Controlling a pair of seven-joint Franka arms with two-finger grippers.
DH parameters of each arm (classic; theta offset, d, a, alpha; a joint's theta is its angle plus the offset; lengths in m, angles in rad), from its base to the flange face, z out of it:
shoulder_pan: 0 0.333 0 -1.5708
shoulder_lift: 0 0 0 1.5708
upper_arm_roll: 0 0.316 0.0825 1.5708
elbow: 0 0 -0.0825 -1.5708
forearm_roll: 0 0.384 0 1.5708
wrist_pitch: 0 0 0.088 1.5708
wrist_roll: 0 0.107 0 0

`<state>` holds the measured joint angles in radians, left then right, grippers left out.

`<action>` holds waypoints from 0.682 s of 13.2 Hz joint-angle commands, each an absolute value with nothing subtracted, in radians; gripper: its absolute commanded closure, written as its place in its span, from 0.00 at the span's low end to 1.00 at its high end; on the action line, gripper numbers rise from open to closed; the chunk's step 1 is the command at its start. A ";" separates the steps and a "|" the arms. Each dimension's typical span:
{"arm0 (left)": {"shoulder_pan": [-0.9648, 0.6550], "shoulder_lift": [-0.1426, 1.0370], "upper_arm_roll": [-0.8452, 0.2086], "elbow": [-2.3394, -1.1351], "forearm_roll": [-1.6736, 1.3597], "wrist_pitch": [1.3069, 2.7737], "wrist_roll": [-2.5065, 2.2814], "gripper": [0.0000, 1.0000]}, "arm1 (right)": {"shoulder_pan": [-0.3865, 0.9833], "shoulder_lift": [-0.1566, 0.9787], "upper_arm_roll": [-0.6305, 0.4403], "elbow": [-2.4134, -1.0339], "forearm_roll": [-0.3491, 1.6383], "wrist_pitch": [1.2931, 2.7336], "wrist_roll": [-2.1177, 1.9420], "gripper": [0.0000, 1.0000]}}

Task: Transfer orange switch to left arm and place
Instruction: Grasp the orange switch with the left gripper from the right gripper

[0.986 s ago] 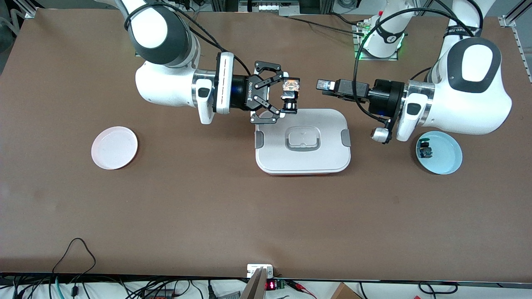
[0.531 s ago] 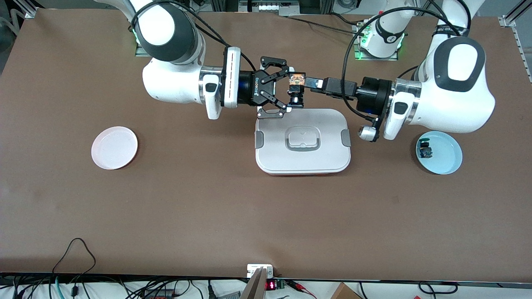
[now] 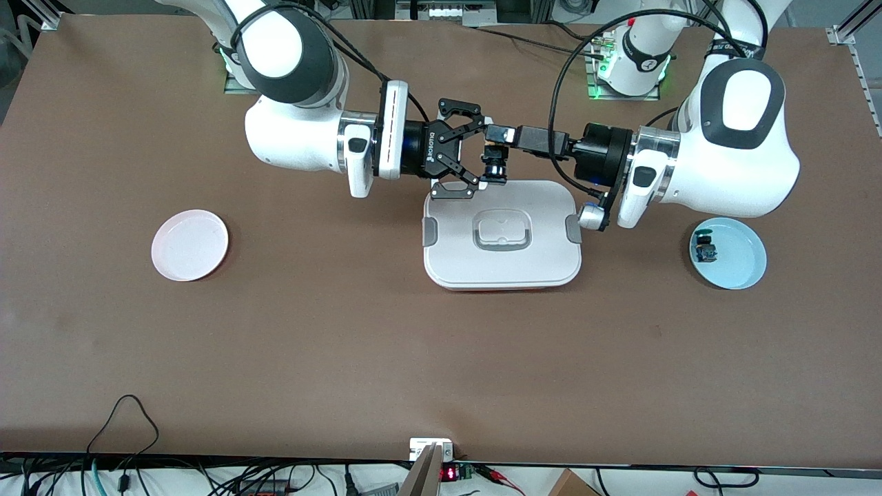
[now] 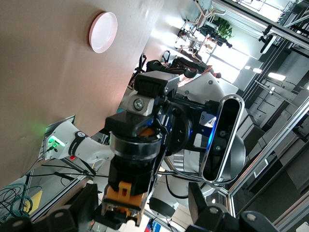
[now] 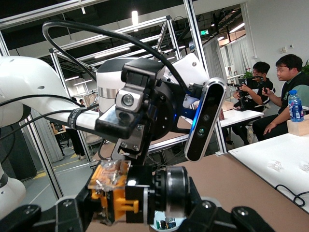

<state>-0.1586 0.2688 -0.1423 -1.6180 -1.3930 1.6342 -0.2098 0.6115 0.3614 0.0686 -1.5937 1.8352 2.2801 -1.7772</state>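
Note:
The orange switch (image 3: 494, 167), a tiny black cylinder with an orange end, is held in the air by my right gripper (image 3: 488, 157), which is shut on its two ends. They are over the edge of the white box (image 3: 537, 255) nearest the robots' bases. My left gripper (image 3: 497, 134) is open, its fingers standing on either side of the switch's orange end, with a gap on one side. The switch fills the left wrist view (image 4: 130, 169) between the left gripper's fingers (image 4: 145, 212). It also shows in the right wrist view (image 5: 140, 193), clamped in the right gripper (image 5: 140, 212).
A pale pink plate (image 3: 189, 245) lies toward the right arm's end of the table. A light blue plate (image 3: 741, 265) holding a small blue-and-green component (image 3: 704, 249) lies toward the left arm's end. Cables run along the table edge nearest the front camera.
My left gripper has moved toward my right gripper and now has its fingers around the switch's orange end. My right gripper has shifted slightly toward the left arm with the switch.

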 commanded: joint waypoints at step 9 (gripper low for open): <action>-0.158 0.265 -0.141 -1.631 -1.411 1.647 -0.173 1.00 | 0.635 0.361 0.057 -1.588 1.856 2.304 -1.809 1.00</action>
<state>-0.1583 0.2705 -0.1410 -1.6365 -1.3932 1.6374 -0.1706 0.6131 0.3611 0.0656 -1.5892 1.8493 2.2886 -1.7769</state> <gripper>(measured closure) 0.564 0.278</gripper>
